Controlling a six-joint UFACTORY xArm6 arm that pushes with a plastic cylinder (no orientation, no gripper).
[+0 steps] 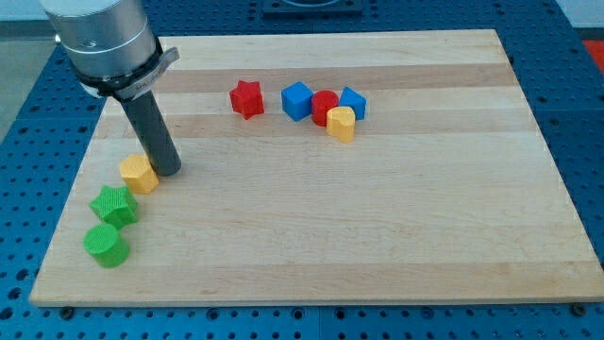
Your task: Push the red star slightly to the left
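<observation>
Single view only, so no overlap with any other; set high and off the board (pixel 377 236) near its 6 o'clock edge, looking down at a slant toward 12 o'clock. Close enough to fill the frame with the board, its far edge narrower than the near one, with strips of blue perforated table (pixel 580 113) showing at 3, 6 and 9 o'clock. Arm (pixel 104 42) cut off by the frame at 10 to 11 o'clock, with my tip (pixel 170 172) well inside the view at 9 o'clock.
</observation>
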